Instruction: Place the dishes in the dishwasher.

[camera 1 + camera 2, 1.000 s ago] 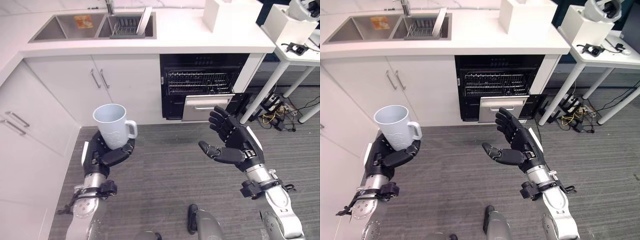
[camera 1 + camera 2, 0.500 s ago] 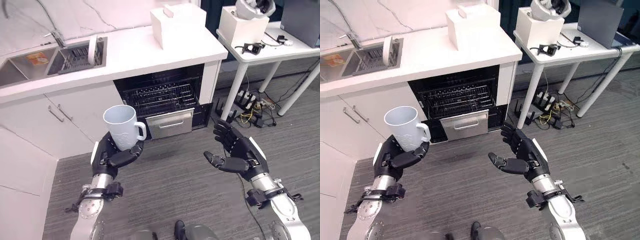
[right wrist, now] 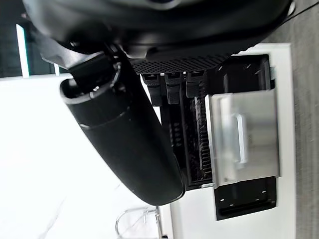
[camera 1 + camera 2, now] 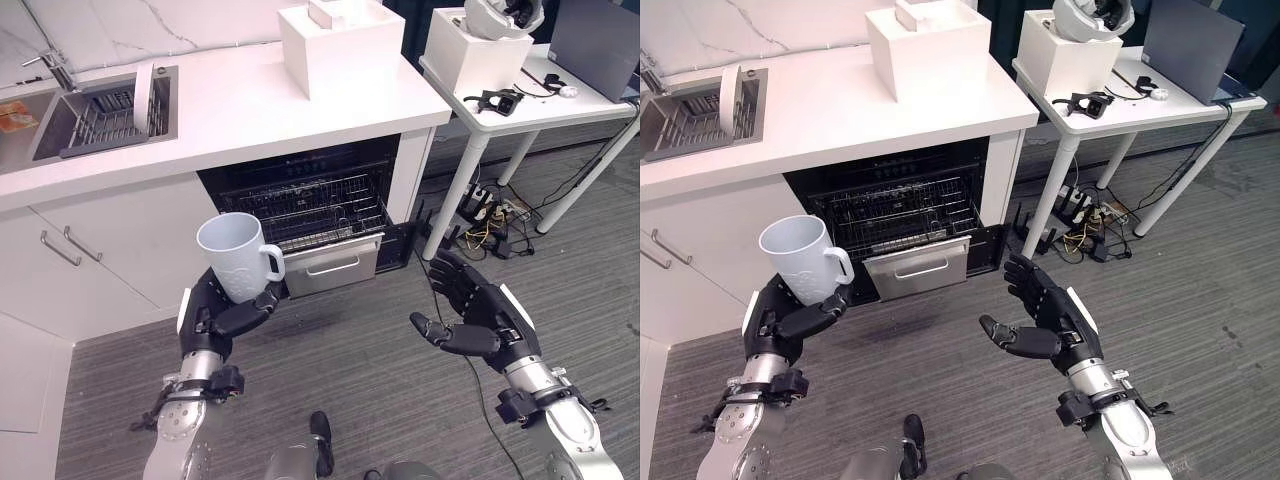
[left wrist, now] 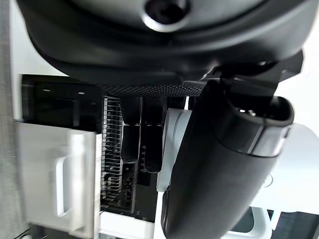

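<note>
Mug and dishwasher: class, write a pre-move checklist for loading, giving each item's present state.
1. Left robot hand holds the mug: ok.
2. Mug upright, handle clear of the fingers: ok.
3. Dishwasher open, wire rack in view: ok.
4. Right robot hand open, holding nothing: ok.
5. Free slot in the rack for the mug: cannot tell.
6. Floor between hands and dishwasher free of obstacles: ok.

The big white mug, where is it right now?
The white mug is upright in the left robot hand, held above the grey floor on the robot's left. It is in front of the open dishwasher under the white counter.
</note>
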Tool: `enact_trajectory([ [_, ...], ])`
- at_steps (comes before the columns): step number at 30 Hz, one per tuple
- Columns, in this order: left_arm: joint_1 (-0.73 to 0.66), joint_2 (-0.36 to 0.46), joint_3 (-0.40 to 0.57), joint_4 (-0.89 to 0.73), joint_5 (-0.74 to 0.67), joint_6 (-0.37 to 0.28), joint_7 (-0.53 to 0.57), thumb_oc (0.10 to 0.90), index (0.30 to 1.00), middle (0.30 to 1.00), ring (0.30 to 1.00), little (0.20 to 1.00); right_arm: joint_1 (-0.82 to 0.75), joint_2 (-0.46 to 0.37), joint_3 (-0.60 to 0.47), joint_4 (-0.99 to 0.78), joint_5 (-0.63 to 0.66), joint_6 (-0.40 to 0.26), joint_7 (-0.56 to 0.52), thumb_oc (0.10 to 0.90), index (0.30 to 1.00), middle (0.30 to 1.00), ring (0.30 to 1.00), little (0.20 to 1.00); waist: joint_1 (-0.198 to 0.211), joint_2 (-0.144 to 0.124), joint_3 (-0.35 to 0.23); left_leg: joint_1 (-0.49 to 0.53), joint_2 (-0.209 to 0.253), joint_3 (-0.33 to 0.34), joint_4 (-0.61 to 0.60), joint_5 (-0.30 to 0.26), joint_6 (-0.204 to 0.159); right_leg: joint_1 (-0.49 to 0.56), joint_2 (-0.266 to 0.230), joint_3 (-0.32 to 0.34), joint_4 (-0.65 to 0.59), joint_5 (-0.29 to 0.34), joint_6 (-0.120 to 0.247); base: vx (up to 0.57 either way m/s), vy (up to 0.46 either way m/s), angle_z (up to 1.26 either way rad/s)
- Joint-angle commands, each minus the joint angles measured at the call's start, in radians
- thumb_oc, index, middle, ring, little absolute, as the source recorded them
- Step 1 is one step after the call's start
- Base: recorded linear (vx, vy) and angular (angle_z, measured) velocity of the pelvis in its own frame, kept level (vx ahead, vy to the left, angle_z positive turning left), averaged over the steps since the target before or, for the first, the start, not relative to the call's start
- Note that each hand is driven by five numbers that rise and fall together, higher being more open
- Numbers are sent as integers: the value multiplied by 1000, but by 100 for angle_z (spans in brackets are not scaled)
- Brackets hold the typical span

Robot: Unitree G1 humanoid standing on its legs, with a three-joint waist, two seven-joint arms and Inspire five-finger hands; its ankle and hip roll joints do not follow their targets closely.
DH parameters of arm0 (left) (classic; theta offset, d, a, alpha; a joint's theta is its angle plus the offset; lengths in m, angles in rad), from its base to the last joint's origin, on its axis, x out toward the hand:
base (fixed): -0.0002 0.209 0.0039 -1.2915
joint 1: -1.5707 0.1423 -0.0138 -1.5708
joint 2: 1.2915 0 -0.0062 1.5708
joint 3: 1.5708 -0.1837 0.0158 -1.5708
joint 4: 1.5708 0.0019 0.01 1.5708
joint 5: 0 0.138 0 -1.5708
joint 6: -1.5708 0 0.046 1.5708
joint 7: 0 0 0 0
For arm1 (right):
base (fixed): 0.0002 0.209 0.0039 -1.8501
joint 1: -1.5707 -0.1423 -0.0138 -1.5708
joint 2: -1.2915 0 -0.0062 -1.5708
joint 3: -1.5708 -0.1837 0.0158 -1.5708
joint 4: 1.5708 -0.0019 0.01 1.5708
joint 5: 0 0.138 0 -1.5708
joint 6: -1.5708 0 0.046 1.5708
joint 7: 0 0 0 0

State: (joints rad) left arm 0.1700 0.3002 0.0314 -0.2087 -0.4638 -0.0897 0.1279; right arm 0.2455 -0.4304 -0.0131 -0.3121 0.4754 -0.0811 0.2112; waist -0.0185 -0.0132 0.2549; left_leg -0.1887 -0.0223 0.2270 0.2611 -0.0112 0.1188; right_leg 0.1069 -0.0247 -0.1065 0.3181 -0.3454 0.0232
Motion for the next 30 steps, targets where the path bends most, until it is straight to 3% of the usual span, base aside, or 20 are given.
enact_trajectory([
  [1, -29, 58, 32, -116, 15, -119, 5, 400, 300, 300, 300, 300, -69, 19, -31, -93, 40, -118, 14, 800, 900, 900, 900, 900, 34, -3, -91, -24, 48, -56, 39, -161, -109, -35, 19, -79, -18, 9, 18, 271, 187, 4],
  [3, -26, 57, 39, -123, 40, -127, 7, 400, 300, 300, 300, 300, -73, 22, -34, -98, 46, -123, 11, 800, 900, 900, 900, 900, 44, -12, -97, -18, 38, -67, 39, -166, -102, -30, 11, -82, -18, 12, 24, 180, 131, -9],
  [7, -31, 64, 57, -143, 87, -204, 32, 400, 300, 300, 300, 300, -92, 34, -29, -95, 42, -120, 4, 800, 900, 900, 900, 900, 59, -24, -103, 5, 24, -79, 39, -181, -91, -16, -6, -93, -18, 16, 36, 144, 150, 1],
  [9, -42, 64, 62, -154, 119, -215, 42, 400, 300, 300, 300, 300, -97, 44, -19, -93, 35, -121, 6, 800, 900, 900, 900, 900, 58, -27, -110, 21, 12, -92, 39, -194, -78, -3, -2, -91, -18, 42, 48, 161, 189, 1],
  [11, -49, 69, 62, -151, 116, -206, 35, 400, 300, 300, 300, 300, -99, 49, -21, -93, 18, -109, 1, 800, 900, 900, 900, 900, 50, -26, -114, 33, 5, -96, 39, -210, -62, 12, 8, -96, -18, 116, 73, 129, 193, 7],
  [12, -53, 71, 61, -146, 116, -201, 32, 400, 300, 300, 300, 300, -96, 52, -25, -93, 20, -109, 6, 800, 900, 900, 900, 900, 45, -31, -114, 48, -5, -94, 39, -229, -44, 8, 1, -108, 56, 187, 105, 118, 241, 8],
  [14, -55, 72, 61, -143, 121, -199, 24, 400, 300, 300, 300, 300, -90, 57, -30, -94, 20, -110, 10, 800, 900, 900, 900, 900, 38, -29, -117, 54, -10, -98, 39, -244, -29, -59, -14, -112, 222, 281, 131, 64, 204, 33],
  [15, -59, 74, 60, -137, 122, -199, 16, 400, 300, 300, 300, 300, -85, 61, -28, -95, 19, -108, 7, 800, 900, 900, 900, 900, 30, -22, -109, 68, -9, -108, 39, -257, -24, -143, -14, -90, 403, 318, 139, 123, 131, 43],
  [16, -73, 77, 53, -119, 128, -194, 30, 400, 300, 300, 300, 300, -91, 59, -1, -78, -32, -100, -9, 800, 900, 900, 900, 900, 17, -22, -94, 91, -12, -132, 39, -258, -29, -234, -19, -68, 431, 260, 112, 142, 70, 31],
  [17, -78, 79, 52, -115, 125, -192, 32, 400, 300, 300, 300, 300, -92, 56, 3, -74, -49, -100, -12, 800, 900, 900, 900, 900, 16, -20, -93, 92, -11, -138, 39, -256, -31, -239, -27, -72, 400, 245, 104, 168, -81, 34],
  [19, -107, 88, 50, -103, 131, -183, 33, 400, 300, 300, 300, 300, -89, 41, 3, -63, -29, -113, -15, 800, 900, 900, 900, 900, 11, -8, -82, 102, 6, -163, 39, -258, -49, -217, -84, -111, 171, 224, 83, 123, -196, 60],
  [21, -118, 104, 54, -105, 146, -174, 44, 400, 300, 300, 300, 300, -84, 32, -14, -53, 12, -126, 3, 800, 900, 900, 900, 900, -1, -12, -60, 128, 26, -156, 39, -273, -71, -231, -141, -102, -18, 226, 91, 133, -327, 35],
  [23, -116, 110, 50, -119, 146, -166, 70, 400, 300, 300, 300, 300, -101, 26, -13, -67, 14, -98, 13, 800, 900, 900, 900, 900, -18, -18, -51, 151, 22, -149, 39, -295, -75, -315, -178, -18, -18, 248, 117, 121, -323, -23],
  [25, -104, 108, 54, -130, 142, -168, 74, 400, 300, 300, 300, 300, -101, 30, -8, -90, -4, -75, 33, 800, 900, 900, 900, 900, -24, -19, -54, 159, 19, -163, 39, -311, -73, -332, -172, 29, -18, 238, 132, 139, -327, 23],
  [27, -83, 105, 45, -145, 140, -167, 83, 400, 300, 300, 300, 300, -125, 21, 15, -102, -11, -53, -4, 800, 900, 900, 900, 900, -18, -30, -69, 172, 42, -147, 39, -322, -91, -319, -178, 16, -18, 241, 148, 175, -539, 43],
  [30, -69, 104, 46, -159, 134, -157, 74, 400, 300, 300, 300, 300, -145, 9, 19, -101, 14, -38, -19, 800, 900, 900, 900, 900, -16, -29, -81, 196, 77, -136, 39, -325, -111, -304, -161, 8, -18, 210, 144, 163, -470, 9],
])
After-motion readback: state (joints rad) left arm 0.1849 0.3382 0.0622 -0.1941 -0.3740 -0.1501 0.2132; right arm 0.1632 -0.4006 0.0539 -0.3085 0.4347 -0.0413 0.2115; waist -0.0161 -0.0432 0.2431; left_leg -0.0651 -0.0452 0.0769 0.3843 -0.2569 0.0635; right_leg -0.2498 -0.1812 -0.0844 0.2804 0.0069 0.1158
